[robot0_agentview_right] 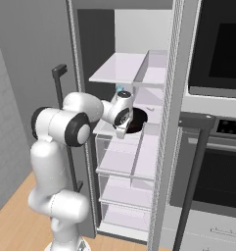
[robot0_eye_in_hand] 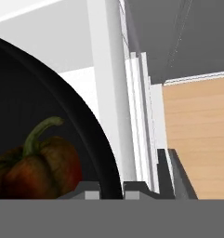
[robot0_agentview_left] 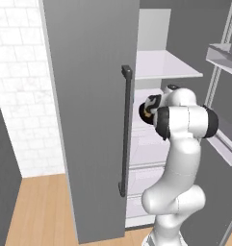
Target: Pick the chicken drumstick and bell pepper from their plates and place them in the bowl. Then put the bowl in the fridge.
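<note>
The fridge (robot0_agentview_right: 123, 68) stands open, with white shelves inside. My gripper (robot0_agentview_right: 122, 128) reaches into it at middle-shelf height, shut on the rim of the black bowl (robot0_agentview_right: 137, 120). In the hand view the bowl's rim (robot0_eye_in_hand: 92, 139) runs between my fingertips (robot0_eye_in_hand: 88, 190), and the red bell pepper (robot0_eye_in_hand: 43, 165) with its green stem lies inside the bowl. From the left base view, the gripper (robot0_agentview_left: 149, 108) and bowl (robot0_agentview_left: 142, 113) show just past the left door's edge. Whether the bowl touches the shelf I cannot tell. The chicken drumstick is hidden. The plates are out of view.
The fridge's grey left door (robot0_agentview_left: 88, 120) with its dark bar handle (robot0_agentview_left: 125, 129) stands close to my arm's left. The right door with its bins (robot0_agentview_left: 223, 57) is swung open on the other side. Black wall ovens (robot0_agentview_right: 218, 49) sit right of the fridge. Wood floor lies below.
</note>
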Robot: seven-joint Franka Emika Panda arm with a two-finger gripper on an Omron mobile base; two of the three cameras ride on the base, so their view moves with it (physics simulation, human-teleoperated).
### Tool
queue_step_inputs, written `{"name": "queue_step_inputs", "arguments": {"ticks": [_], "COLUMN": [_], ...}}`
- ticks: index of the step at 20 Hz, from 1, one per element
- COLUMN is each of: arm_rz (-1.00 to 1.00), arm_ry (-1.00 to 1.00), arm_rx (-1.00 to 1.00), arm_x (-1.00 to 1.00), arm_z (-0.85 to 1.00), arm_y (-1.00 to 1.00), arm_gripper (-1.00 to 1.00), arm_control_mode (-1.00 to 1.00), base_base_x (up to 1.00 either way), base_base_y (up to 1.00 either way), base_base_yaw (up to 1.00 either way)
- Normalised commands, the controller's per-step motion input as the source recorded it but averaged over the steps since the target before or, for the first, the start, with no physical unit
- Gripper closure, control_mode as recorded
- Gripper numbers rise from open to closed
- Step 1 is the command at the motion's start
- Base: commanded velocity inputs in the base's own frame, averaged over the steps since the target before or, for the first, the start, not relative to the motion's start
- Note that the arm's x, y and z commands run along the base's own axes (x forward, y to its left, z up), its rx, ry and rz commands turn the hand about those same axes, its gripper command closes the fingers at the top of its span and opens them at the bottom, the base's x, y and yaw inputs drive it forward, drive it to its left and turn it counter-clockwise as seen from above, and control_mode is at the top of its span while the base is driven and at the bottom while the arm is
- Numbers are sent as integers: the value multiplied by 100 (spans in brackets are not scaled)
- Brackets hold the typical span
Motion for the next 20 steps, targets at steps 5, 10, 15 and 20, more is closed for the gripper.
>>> {"name": "queue_step_inputs", "arguments": {"ticks": [5, 10, 15, 20], "arm_rz": [0, 1, 4, 5], "arm_ry": [9, 4, 0, 0], "arm_rx": [0, 0, 0, 0], "arm_x": [39, 35, 29, 16], "arm_z": [-24, -16, -12, -16], "arm_y": [-6, -2, -1, -3], "arm_gripper": [100, 100, 100, -100], "arm_control_mode": [-100, -100, -100, -100], "base_base_x": [0, 0, 0, 0], "base_base_y": [0, 0, 0, 0], "base_base_yaw": [0, 0, 0, 0]}}
